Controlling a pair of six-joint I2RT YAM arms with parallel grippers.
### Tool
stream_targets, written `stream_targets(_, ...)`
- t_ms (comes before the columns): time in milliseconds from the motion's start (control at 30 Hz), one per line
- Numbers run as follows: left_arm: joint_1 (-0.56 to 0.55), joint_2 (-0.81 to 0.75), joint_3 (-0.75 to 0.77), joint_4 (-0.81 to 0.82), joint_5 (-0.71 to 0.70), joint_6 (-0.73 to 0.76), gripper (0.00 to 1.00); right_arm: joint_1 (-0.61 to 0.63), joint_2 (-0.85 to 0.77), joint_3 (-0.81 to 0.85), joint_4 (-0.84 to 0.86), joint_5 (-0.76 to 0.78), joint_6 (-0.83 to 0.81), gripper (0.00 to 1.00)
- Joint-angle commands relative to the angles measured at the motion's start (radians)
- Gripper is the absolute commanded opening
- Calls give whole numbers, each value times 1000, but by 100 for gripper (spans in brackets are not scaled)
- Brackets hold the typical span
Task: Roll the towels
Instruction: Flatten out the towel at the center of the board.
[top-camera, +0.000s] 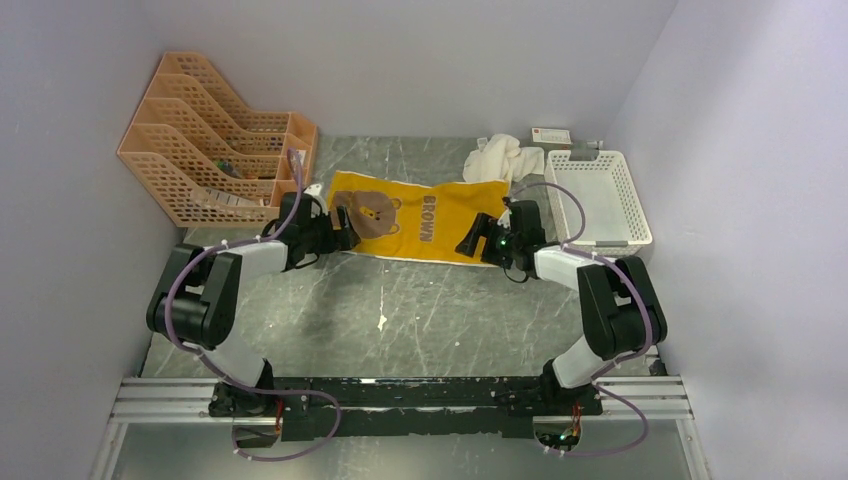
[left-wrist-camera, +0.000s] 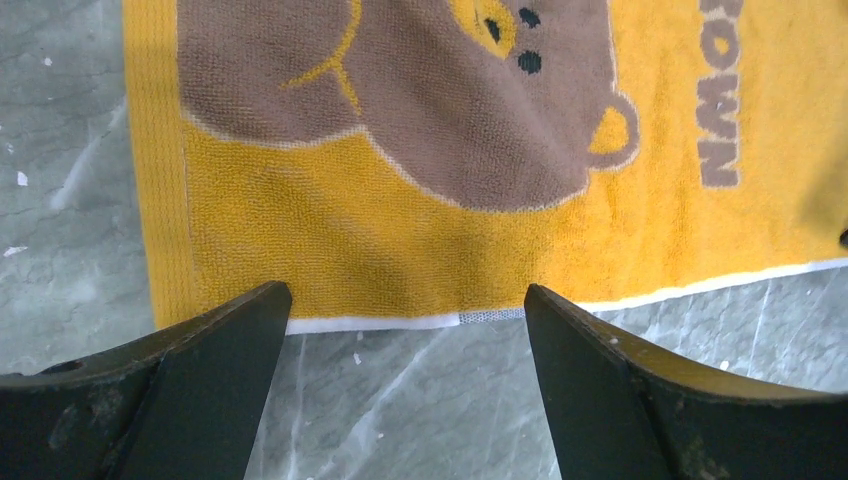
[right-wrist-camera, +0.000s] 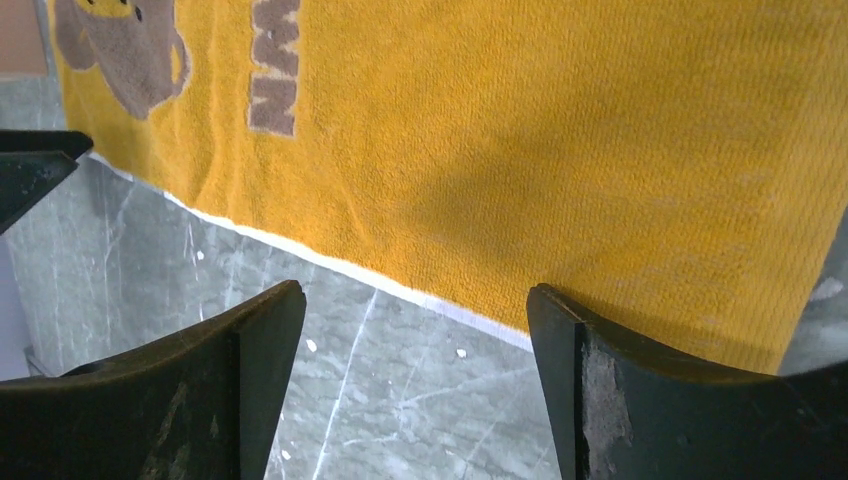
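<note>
A mustard-yellow towel (top-camera: 425, 215) printed with a brown bear and the word BROWN lies spread flat at the back middle of the table. A cream-white towel (top-camera: 497, 158) sits crumpled behind its right end. My left gripper (top-camera: 345, 230) stands open at the towel's near left edge. In the left wrist view the white hem of the yellow towel (left-wrist-camera: 420, 230) lies just beyond the left gripper (left-wrist-camera: 408, 310), with bare table between the fingers. My right gripper (top-camera: 478, 243) stands open at the near right edge. The right wrist view shows the same towel (right-wrist-camera: 560, 150) just past the right gripper (right-wrist-camera: 415, 310), which holds nothing.
An orange mesh file rack (top-camera: 215, 135) stands at the back left, close to the left arm. A white plastic basket (top-camera: 600, 200) sits at the right beside the right arm. A small box (top-camera: 551, 135) lies by the back wall. Grey walls enclose three sides.
</note>
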Motion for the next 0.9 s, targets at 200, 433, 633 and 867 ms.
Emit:
stream_targets(200,38,65,-81,213,66,-155,100,-15,-28,-41,-48,12,59,84)
stream_targets(433,59,-20,-188,169,53,-239,100,-168,14,-128,-40,-111,132,84)
stream_targets(633,59,-253,-343,65,-3,-332,100,-174,-84,-120,-192,-15,58,85)
stream_targets(867,57,-493,-512,-34,3,-449,100,-165,-224,-253,-273,-76,118,85)
